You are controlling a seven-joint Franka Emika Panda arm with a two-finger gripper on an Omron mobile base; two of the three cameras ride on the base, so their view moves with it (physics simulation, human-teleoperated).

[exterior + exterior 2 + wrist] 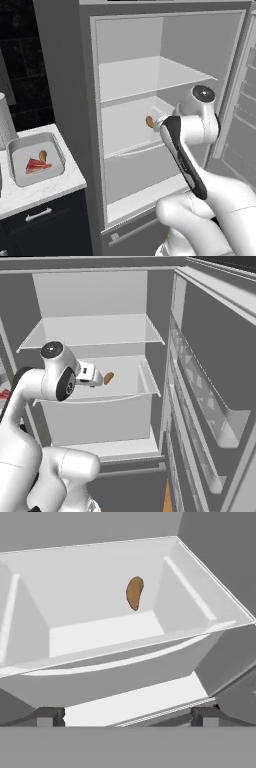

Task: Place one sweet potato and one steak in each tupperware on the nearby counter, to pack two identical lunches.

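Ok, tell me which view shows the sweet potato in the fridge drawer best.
The hand view: the sweet potato lies unobstructed in the white drawer. The left base view shows it partly behind the arm; the right base view shows it small.

Inside the open fridge (90, 125), a pale drawer (100, 632) sits below an upper shelf (145, 75); one sweet potato (134, 592) lies in the drawer toward its far wall. To the left, the white marble counter (60, 187) carries a grey tupperware (56, 145), which holds a red steak (36, 166) with another sweet potato (43, 155) just beside it.
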